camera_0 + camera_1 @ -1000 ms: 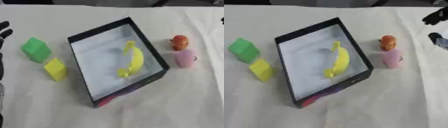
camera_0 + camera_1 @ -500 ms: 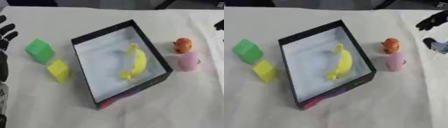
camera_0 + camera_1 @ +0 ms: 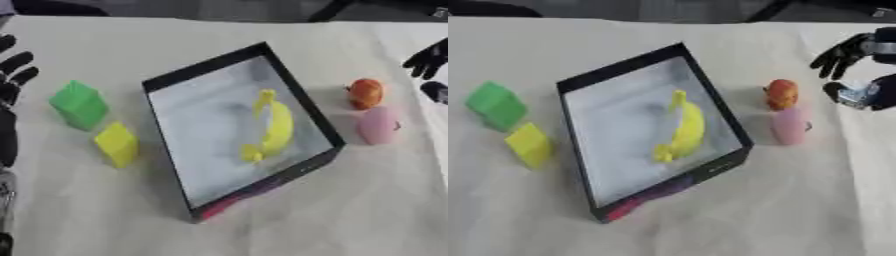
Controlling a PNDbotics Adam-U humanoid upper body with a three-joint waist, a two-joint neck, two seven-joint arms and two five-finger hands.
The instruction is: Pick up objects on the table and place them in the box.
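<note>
Yellow banana (image 3: 682, 129) already lies in the box (image 3: 710, 102); my right robot hand (image 3: 843, 50), open and empty, hovers upper right near the orange thing (image 3: 781, 93).

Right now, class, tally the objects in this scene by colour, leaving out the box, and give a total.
Yellow: 2 (banana in the box, yellow block)
Green: 1 (green block)
Orange: 1 (orange object)
Pink: 1 (pink object)
Total: 5

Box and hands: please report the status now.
Right hand open, near orange object. Left hand open, idle. Banana in box; four objects outside. Nothing blocking.
</note>
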